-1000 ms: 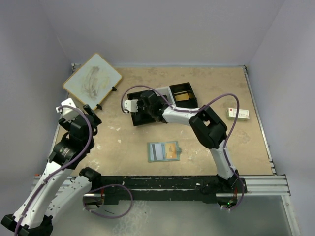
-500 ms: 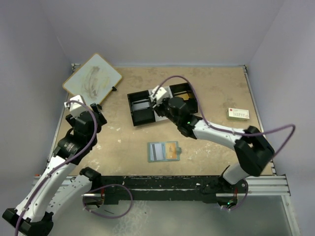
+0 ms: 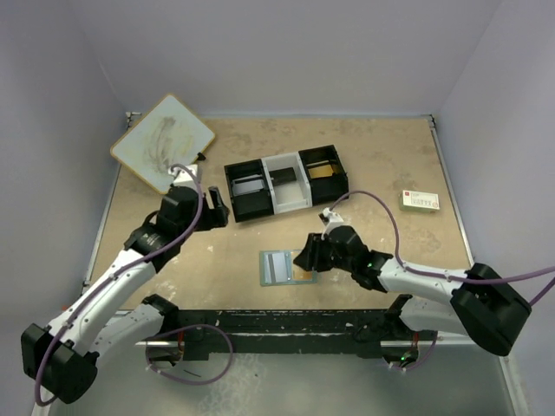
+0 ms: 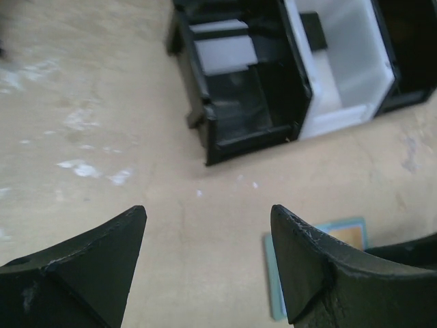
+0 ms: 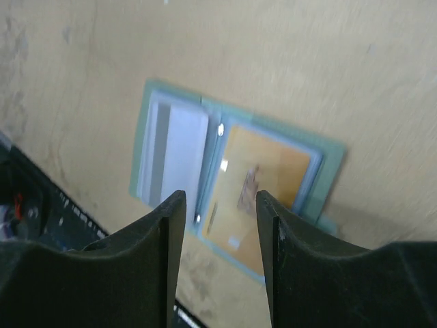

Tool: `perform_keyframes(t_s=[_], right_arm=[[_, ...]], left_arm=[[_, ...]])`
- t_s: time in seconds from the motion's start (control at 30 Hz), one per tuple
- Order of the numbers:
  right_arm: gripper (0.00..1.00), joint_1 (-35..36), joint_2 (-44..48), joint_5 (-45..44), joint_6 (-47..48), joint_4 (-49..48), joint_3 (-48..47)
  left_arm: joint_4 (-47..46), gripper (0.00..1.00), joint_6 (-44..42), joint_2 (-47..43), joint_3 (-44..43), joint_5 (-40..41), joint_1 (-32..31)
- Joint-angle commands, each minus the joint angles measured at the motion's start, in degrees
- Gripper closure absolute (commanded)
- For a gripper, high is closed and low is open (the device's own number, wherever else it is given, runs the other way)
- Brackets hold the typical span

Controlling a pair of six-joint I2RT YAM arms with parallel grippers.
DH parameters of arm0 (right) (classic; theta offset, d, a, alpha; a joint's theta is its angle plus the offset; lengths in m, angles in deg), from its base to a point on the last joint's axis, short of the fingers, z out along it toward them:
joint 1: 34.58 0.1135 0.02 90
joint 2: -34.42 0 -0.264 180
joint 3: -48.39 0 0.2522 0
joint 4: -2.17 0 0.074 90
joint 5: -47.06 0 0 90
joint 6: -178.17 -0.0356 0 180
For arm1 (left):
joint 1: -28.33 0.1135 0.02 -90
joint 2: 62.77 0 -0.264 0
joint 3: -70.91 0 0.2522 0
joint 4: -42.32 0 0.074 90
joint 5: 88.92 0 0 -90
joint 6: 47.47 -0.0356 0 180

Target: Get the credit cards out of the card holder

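The card holder (image 3: 267, 268) lies open flat on the table near the front edge. In the right wrist view the card holder (image 5: 333, 164) shows two credit cards in its pockets: a pale bluish-grey one (image 5: 179, 152) on the left and an orange-gold one (image 5: 273, 174) on the right. My right gripper (image 5: 220, 197) hovers open just above the fold and the orange card, holding nothing. From above, the right gripper (image 3: 306, 259) covers the holder's right half. My left gripper (image 3: 216, 211) hangs open over bare table left of the tray. Its wrist view, with the left gripper (image 4: 208, 212) wide apart, catches a corner of the holder (image 4: 273, 280).
A black-and-white three-compartment tray (image 3: 270, 206) stands behind the holder, its black wall (image 4: 242, 141) close ahead of the left gripper. A white box (image 3: 420, 201) lies at the right. A whiteboard (image 3: 163, 143) leans at the back left corner.
My right arm has pulled back from the tray and come down over the card holder, its jaws widening a little. The left arm has swung right and forward toward the tray.
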Motion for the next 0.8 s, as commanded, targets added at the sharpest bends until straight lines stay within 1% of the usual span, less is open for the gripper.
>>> perform_keyframes(t_s=[0.0, 0.07, 0.13, 0.2, 0.37, 0.5, 0.63, 0.77], right_arm=[[0.51, 3.0, 4.3, 7.5, -11.6, -3.1, 2.8], [0.50, 4.9, 5.0, 7.0, -11.4, 0.8, 2.4], [0.49, 6.3, 5.7, 5.8, -12.8, 4.0, 2.4], [0.49, 7.0, 7.1, 4.7, -14.6, 6.6, 3.1], [0.47, 7.4, 12.1, 3.5, -18.7, 8.0, 8.1], [0.46, 7.3, 14.4, 2.6, -20.4, 9.3, 10.3], [0.46, 7.4, 13.6, 3.4, -21.9, 10.7, 10.9], [0.43, 7.2, 11.9, 0.5, -24.5, 10.9, 10.8]], left_arm=[[-12.2, 0.29, 3.9, 3.7, 3.0, -13.5, -5.6], [-16.0, 0.28, 5.2, 6.4, 3.9, -9.3, -12.1], [-18.3, 0.28, 5.2, 10.3, 3.6, -6.5, -17.2], [-19.5, 0.28, 4.9, 14.3, 3.2, -5.4, -19.7], [-22.7, 0.28, 3.1, 22.7, 1.8, -5.9, -21.6], [-23.3, 0.28, 0.8, 28.6, -0.9, -7.2, -23.0], [-23.4, 0.28, -0.6, 33.7, -2.8, -8.0, -24.1], [-25.1, 0.28, -1.4, 36.9, -1.9, -9.3, -24.5]])
